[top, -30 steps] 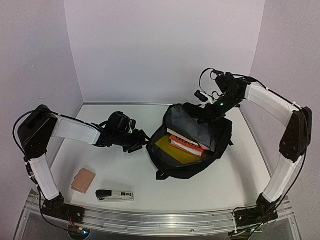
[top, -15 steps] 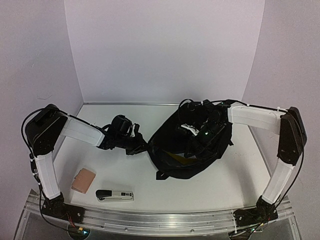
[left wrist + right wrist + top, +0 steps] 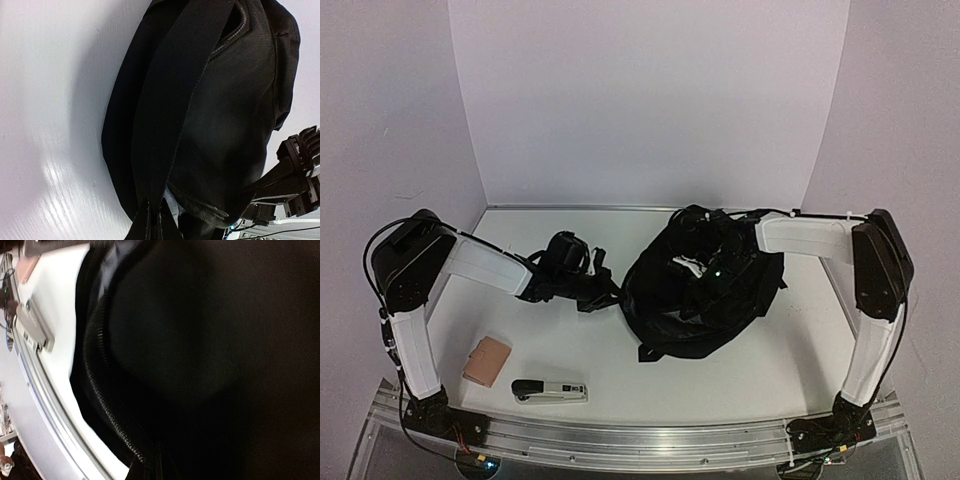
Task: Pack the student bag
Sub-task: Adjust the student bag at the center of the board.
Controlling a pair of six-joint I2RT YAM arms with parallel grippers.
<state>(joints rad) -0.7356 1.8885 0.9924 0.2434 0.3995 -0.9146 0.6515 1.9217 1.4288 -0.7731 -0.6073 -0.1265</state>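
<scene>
The student bag (image 3: 690,325), a large black soft backpack, lies right of the table's middle with its flap folded over the mouth, so what is inside is hidden. My left gripper (image 3: 603,290) is at the bag's left edge, shut on the black fabric rim of its mouth. In the left wrist view the rim runs down along the bag (image 3: 230,100) into my left gripper (image 3: 152,222). My right gripper (image 3: 695,272) is low over the top of the bag, shut on its black fabric. The right wrist view shows this gripper (image 3: 160,467) pinching that cloth beside the zip (image 3: 100,385).
A small pink case (image 3: 487,360) and a black-and-silver stapler (image 3: 549,390) lie near the front left of the white table (image 3: 570,340). The metal rail (image 3: 620,435) runs along the near edge. Pale walls close in the back and both sides.
My right gripper has swung down and left from behind the bag, pulling the flap over the open mouth and hiding the books. My left gripper has shut on the bag's rim.
</scene>
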